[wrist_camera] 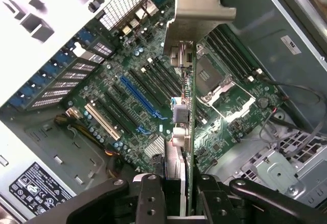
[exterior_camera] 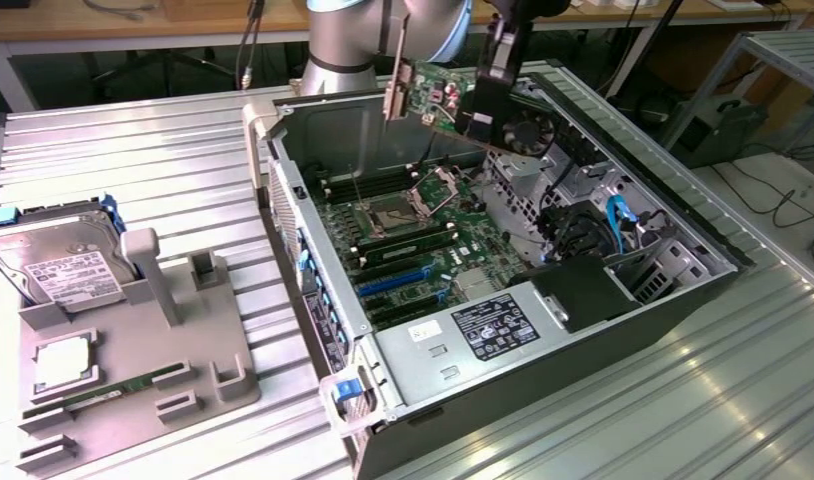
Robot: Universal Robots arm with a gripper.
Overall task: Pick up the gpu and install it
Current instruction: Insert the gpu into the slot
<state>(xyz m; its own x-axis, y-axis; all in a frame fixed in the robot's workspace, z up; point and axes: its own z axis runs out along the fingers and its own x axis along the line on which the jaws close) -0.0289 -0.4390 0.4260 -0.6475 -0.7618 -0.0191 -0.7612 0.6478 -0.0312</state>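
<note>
Hand in a pinch on one gpu above one open computer case

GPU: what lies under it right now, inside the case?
Held by the gripper, the gpu hangs above the motherboard: blue slot and CPU socket show below. The board strip behind its edge and bracket is covered.

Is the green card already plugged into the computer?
No, the gripper holds the gpu up in the air above the open computer case.
</note>
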